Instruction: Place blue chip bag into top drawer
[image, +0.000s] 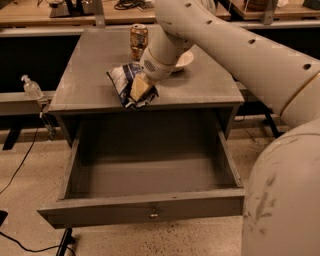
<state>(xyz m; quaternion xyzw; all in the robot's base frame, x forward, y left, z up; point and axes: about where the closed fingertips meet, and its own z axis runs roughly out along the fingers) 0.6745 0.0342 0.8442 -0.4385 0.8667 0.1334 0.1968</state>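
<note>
Dim, warm light, seemingly from above. The desk (85, 75) top is evenly lit; the rear of the open drawer (100, 213) lies in deep shadow. The pincer (140, 90), on the bag (121, 80) at the desk's front edge, is shaded beneath the pale arm (240, 45), the brightest surface.

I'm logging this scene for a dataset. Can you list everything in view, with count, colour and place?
blue chip bag: one, dark blue with white panels, on the cabinet top near its front edge
top drawer: one, grey, pulled open below the cabinet top
cabinet: one, grey, centre of view
drink can: one, orange-brown, upright at the back of the cabinet top
bowl: one, white, right of the can, partly behind the arm
pump bottle: one, clear, on the ledge left of the cabinet
arm: one, cream-white, reaching in from the right
gripper: one, down on the chip bag
</note>
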